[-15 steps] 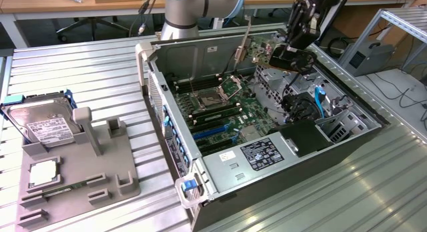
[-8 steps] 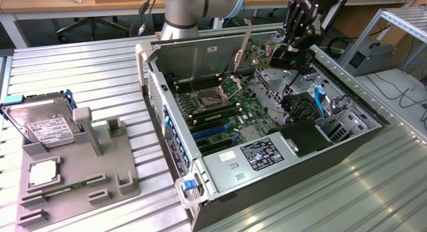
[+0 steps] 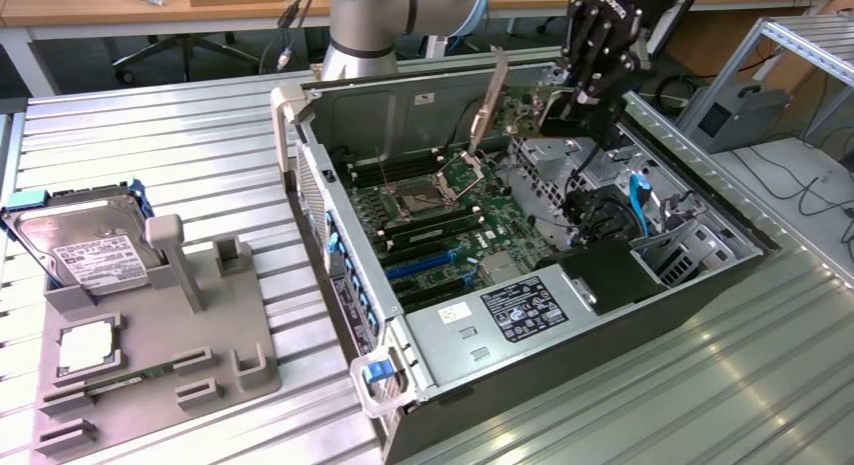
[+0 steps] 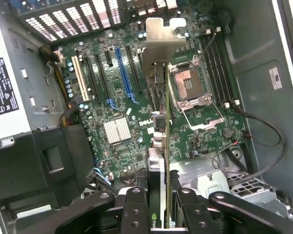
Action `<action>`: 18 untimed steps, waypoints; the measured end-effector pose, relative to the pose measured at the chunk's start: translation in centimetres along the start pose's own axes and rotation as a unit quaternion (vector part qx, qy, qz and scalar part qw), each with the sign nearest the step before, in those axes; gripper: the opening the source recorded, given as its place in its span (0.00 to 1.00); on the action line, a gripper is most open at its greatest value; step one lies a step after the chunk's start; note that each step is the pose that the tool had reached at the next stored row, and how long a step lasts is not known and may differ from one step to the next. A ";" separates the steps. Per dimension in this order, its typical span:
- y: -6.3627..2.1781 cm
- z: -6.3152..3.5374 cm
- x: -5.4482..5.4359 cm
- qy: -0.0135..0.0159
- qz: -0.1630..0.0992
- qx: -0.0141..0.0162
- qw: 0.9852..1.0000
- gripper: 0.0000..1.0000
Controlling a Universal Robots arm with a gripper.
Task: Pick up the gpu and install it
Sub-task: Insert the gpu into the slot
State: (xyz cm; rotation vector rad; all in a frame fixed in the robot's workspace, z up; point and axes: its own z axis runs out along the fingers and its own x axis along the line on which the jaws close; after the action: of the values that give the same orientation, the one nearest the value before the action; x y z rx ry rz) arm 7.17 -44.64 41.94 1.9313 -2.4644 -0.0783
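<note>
Grip: my fingers (image 4: pixel 136 209) clamped on the gpu (image 4: pixel 159 146) by its flat faces, over the open computer case (image 3: pixel 367 115).
Handling: light, stiff, fragile, I judge.

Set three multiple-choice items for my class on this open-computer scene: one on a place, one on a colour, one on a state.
1. Where is the hard drive relative to the computer case?
A) inside it
B) on top of it
C) outside it, toward the exterior view's left

2. What colour is the bracket at the gpu end?
A) red
B) silver
C) blue

3. What state is the gpu in?
A) clamped in the gripper, held over the motherboard
B) lying flat outside the case
C) pushed fully into a slot

Answers: 1 C, the drive stands apart from the case on that side; 2 B, the strip is pale metal; 3 A, the fingers pinch the card by its flat faces above the board.
</note>
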 end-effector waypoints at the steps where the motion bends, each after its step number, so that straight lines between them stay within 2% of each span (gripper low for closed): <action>1: 0.01 0.00 0.0 0.001 -0.012 0.000 1.000 0.27; 4: 0.02 0.00 -0.1 0.003 -0.056 -0.001 0.998 0.27; 12: 0.04 0.01 -0.2 0.005 -0.118 -0.003 0.993 0.27; 18: 0.04 0.01 -0.2 0.005 -0.121 -0.003 0.993 0.27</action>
State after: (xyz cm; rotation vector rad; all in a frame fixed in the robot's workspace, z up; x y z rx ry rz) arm 7.17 -44.46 41.94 2.2110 -2.2086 -0.0758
